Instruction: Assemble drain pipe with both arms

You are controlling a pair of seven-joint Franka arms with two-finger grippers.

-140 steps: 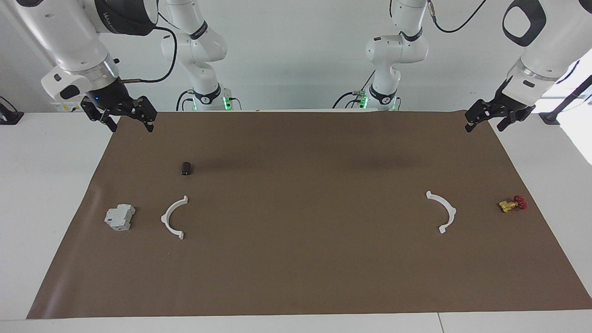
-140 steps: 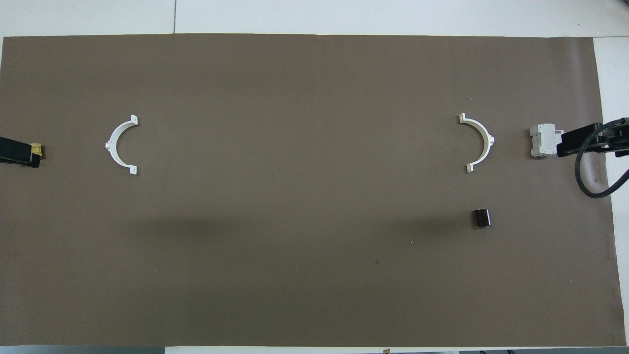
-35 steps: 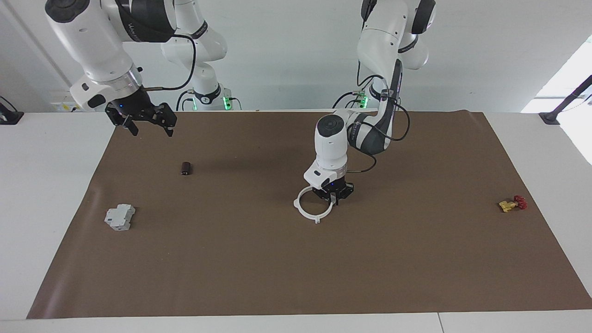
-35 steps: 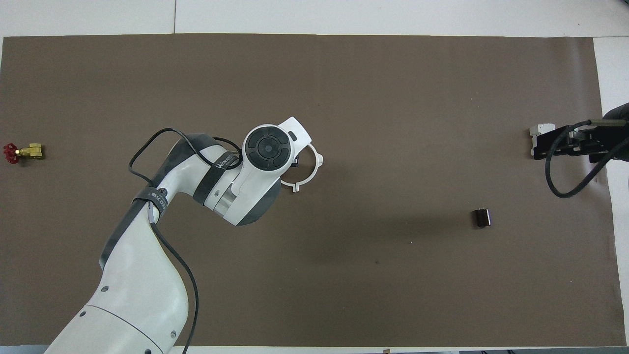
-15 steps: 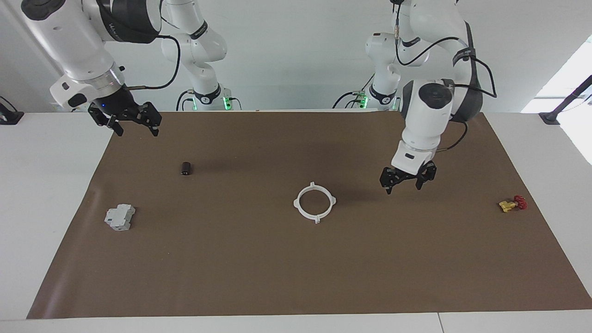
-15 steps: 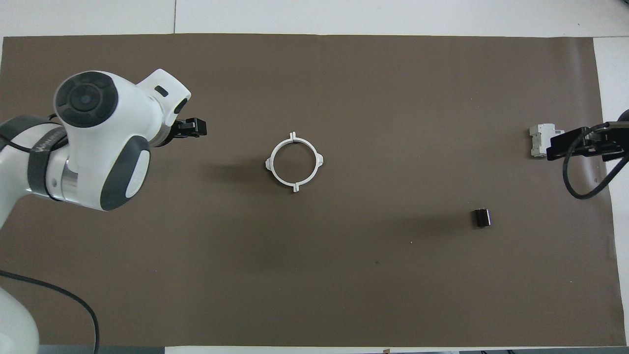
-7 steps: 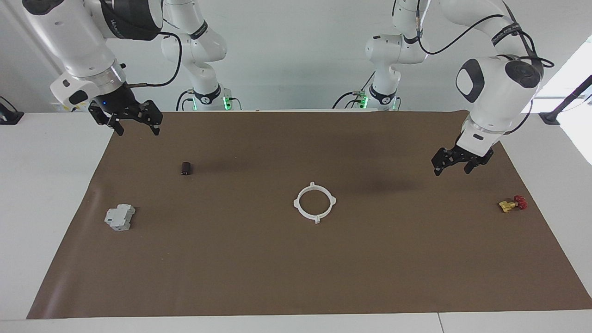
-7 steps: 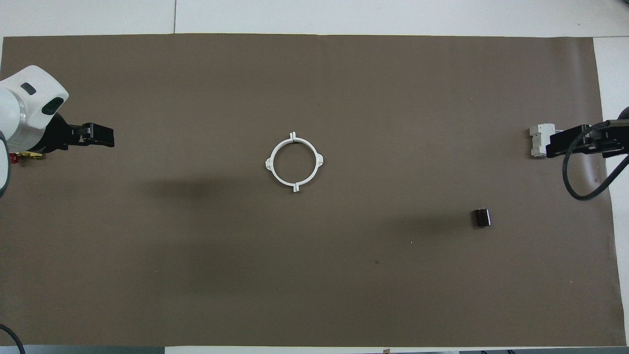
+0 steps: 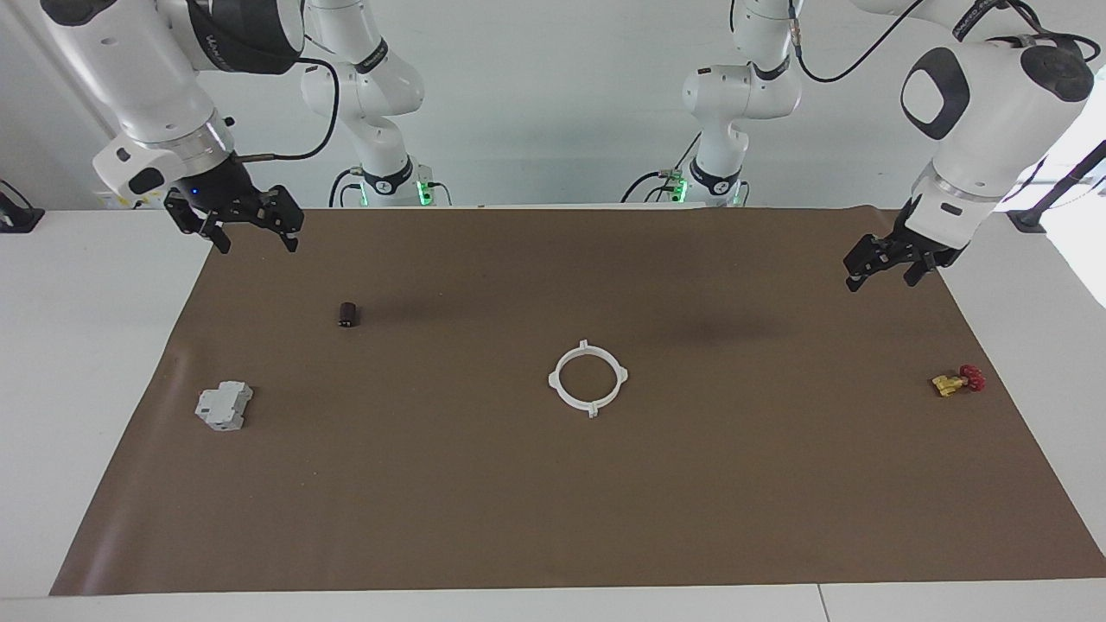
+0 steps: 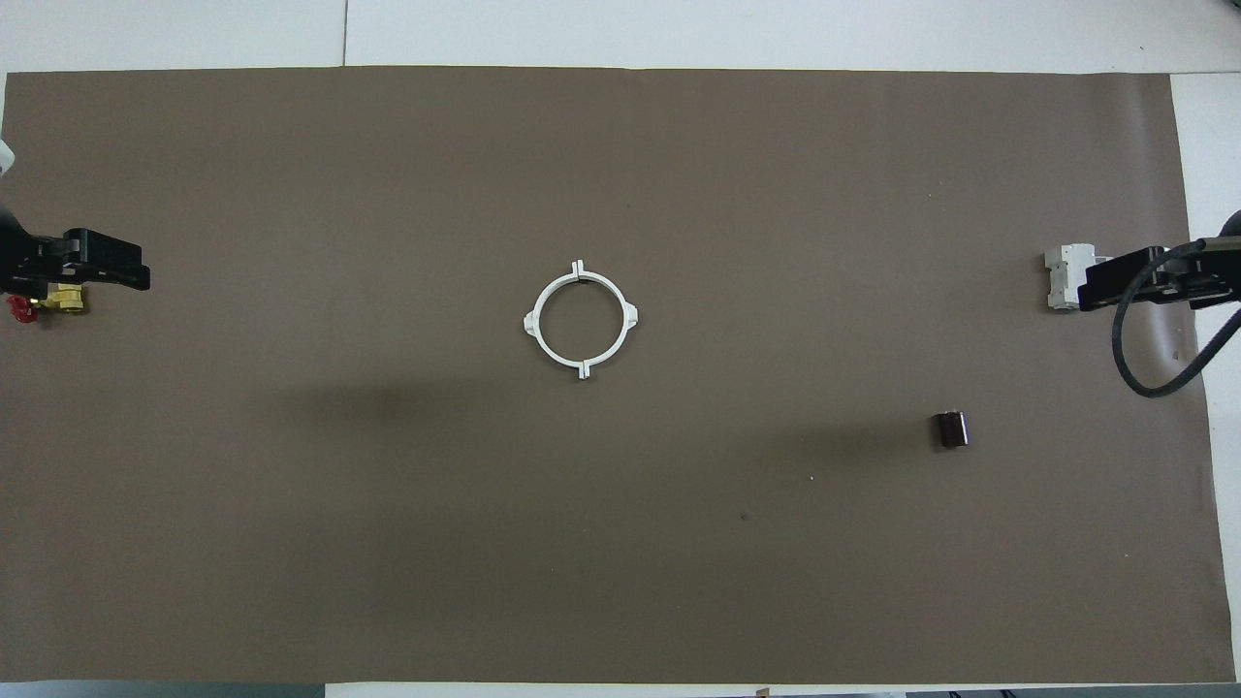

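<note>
The drain pipe [image 9: 587,378] is seen as one closed white ring with four small tabs, lying flat on the brown mat [image 9: 553,501] near the middle of the counter [image 9: 86,345]. Nothing touches it, and both grippers are well apart from it.

The left gripper [image 9: 888,265] is held up in the air over the middle of the mat's edge at the left arm's end. Its fingers are spread apart and nothing is held between them. The right gripper [image 9: 251,231] is raised over the middle of the mat's edge at the right arm's end. Its fingers are likewise spread apart and empty.

A small yellow valve with a red knob [image 9: 957,380] is found on the mat toward the left arm's end. A grey boxy block [image 9: 224,406] is placed on the mat toward the right arm's end. A small dark cylinder [image 9: 347,314] lies nearer to the robots than the block, between the block and the ring. In the overhead view the ring [image 10: 581,319] is shown round and complete, with its tabs spaced evenly around it.
</note>
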